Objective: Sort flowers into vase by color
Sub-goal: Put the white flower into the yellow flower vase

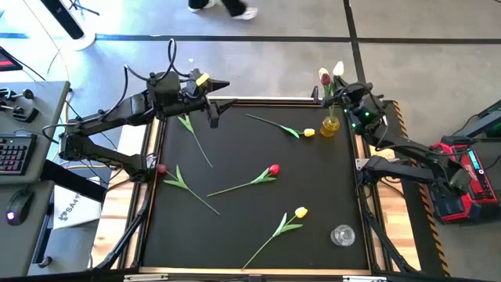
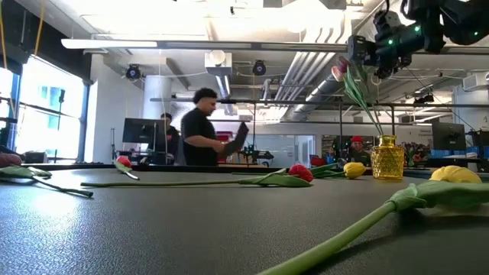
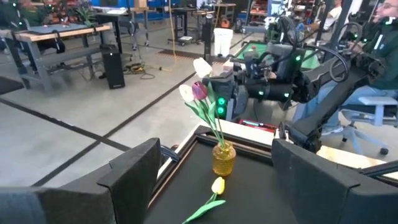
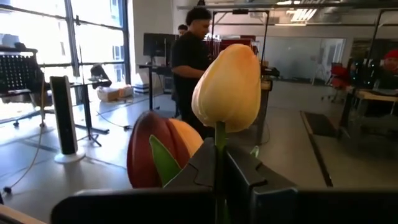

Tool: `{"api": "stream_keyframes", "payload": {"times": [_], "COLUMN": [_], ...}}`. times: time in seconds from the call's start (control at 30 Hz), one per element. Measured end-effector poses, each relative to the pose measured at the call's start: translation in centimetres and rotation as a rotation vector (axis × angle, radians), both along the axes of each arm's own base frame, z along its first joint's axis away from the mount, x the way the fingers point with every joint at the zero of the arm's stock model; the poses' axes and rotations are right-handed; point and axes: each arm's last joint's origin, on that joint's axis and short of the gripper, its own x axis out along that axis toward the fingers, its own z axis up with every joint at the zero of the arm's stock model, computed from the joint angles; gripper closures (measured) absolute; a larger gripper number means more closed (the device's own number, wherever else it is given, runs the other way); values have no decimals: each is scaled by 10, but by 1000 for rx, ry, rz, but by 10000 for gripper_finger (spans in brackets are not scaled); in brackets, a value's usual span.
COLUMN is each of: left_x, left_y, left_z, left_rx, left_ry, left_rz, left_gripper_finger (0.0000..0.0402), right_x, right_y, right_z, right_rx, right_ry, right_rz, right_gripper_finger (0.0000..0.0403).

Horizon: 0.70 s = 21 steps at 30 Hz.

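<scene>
An amber glass vase [image 1: 329,125] [image 2: 388,158] [image 3: 224,160] stands at the table's far right corner. It holds a dark red tulip [image 3: 199,91] and a pale one [image 3: 186,93]. My right gripper [image 1: 343,92] [image 4: 219,168] hovers above the vase, shut on a cream tulip [image 4: 227,87]. My left gripper [image 1: 215,116] [image 3: 216,155] is open at the far left, above the head end of a flower [image 1: 196,141] lying on the table. Also lying flat are two yellow tulips [image 1: 308,133] [image 1: 300,212] and two red ones [image 1: 274,169] [image 1: 162,168]. My right gripper pinches the cream tulip's stem just under the head [image 4: 219,134] between its two fingers. It comes in about level from the table's right side, with the fingers across the stem. The tulip stands nearly upright, head above the fingers, and its stem [image 2: 365,107] runs down toward the amber vase.
A clear glass vase [image 1: 342,235] stands near the table's near right corner. A raised frame [image 1: 258,100] rims the black table top. People show in the room beyond the table [image 2: 200,126]. A keyboard and mouse lie on a side desk [image 1: 16,153] to the left.
</scene>
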Motion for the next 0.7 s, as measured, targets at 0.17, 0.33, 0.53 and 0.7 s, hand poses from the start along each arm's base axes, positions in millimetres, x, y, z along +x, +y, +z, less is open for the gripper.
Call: {"api": "stream_keyframes", "payload": {"times": [0.17, 0.33, 0.53, 0.7], "left_x": [0, 0, 0, 0], "left_y": [0, 0, 0, 0], "left_z": [0, 0, -1, -2], "left_rx": [9, 9, 6, 1], "left_ry": [4, 5, 13, 28], "left_rz": [-2, -2, -2, -2], "left_gripper_finger": [108, 108, 108, 108], "right_x": [0, -1, -5, -14], "right_y": [0, 0, 2, 10], "right_z": [-1, -2, 2, 8], "right_rx": [7, 18, 21, 24], "right_ry": [11, -11, -76, -112], "right_rz": [-4, -34, -81, -76], "right_gripper_finger": [366, 314, 262, 236]}}
